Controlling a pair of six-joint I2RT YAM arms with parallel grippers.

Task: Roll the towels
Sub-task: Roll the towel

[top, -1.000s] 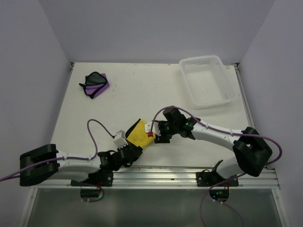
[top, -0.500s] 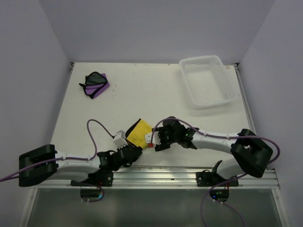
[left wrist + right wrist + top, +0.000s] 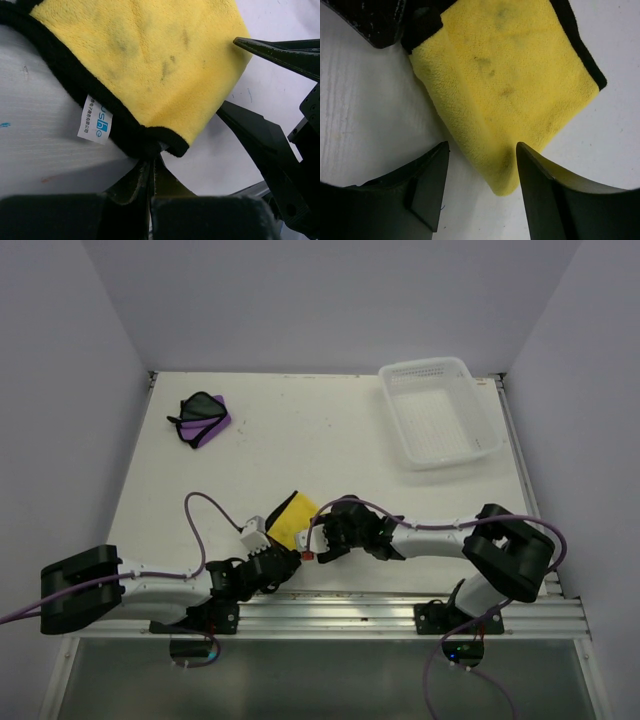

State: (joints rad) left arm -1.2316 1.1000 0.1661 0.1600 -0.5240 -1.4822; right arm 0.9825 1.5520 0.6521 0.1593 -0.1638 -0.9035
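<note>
The yellow towel (image 3: pixel 290 519) lies folded flat near the table's front edge, black edging along two sides. My left gripper (image 3: pixel 287 554) is shut on its black-edged near corner (image 3: pixel 159 144), beside a white label (image 3: pixel 95 124). My right gripper (image 3: pixel 313 541) is open and low, its two fingers straddling the towel's other, unedged corner (image 3: pixel 507 180); the tip of that corner lies between the open jaws (image 3: pixel 482 147). In the left wrist view the right fingers (image 3: pixel 260 131) show at the towel's right side. The purple towel (image 3: pixel 206 419) lies crumpled at the far left, away from both arms.
A white perforated basket (image 3: pixel 470 374) stands at the far right corner. Pale walls close in the table on three sides. A metal rail (image 3: pixel 350 612) with the arm bases runs along the near edge, just behind both grippers.
My right gripper has come toward the near edge and left, and now straddles a corner of the yellow towel. The left gripper has kept its hold in place.
</note>
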